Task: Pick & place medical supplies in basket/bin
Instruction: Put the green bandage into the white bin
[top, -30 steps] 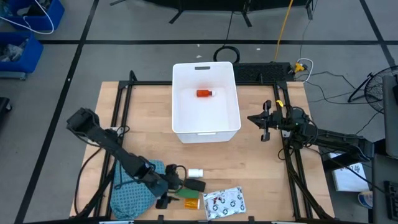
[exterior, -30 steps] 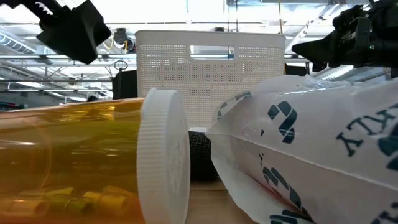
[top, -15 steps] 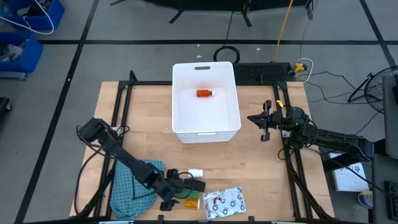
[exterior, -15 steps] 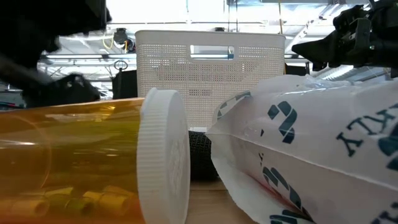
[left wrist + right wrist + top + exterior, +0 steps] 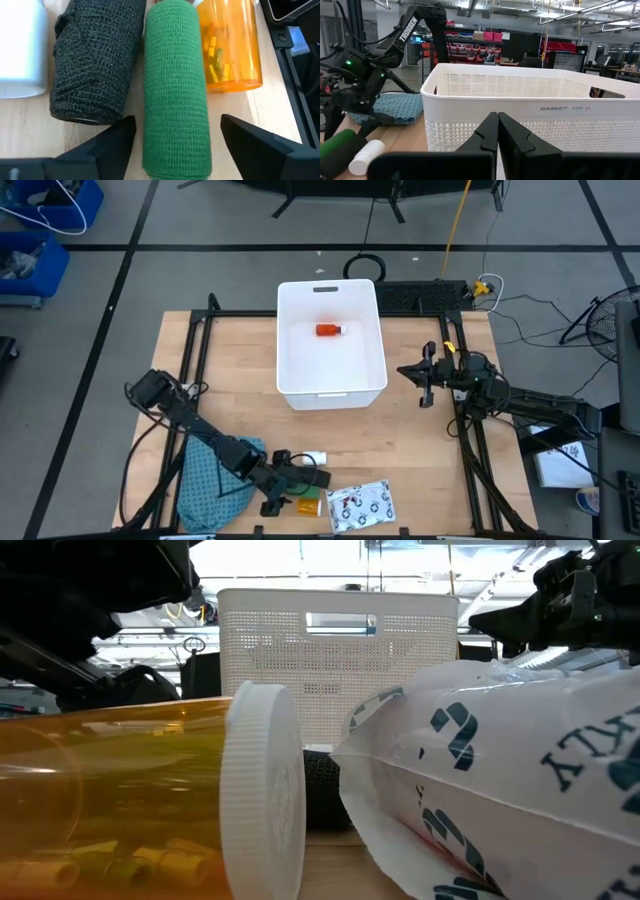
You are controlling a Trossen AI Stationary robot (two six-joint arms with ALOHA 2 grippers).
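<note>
Reaching phase: left pincer [image 5: 172, 145] hovers with fingers apart astride the green roll [image 5: 175, 90], which lies on the counter [image 5: 420, 450] between black roll [image 5: 92, 60] and vial [image 5: 230, 45]. Next, judged: lower, clamp, carry to basket [image 5: 331, 393]. Right pincer [image 5: 498, 131], fingers together, waits beside the basket.

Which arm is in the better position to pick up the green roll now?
Left. The left gripper is open with its fingers either side of the green roll; the right gripper waits shut beside the basket.
</note>
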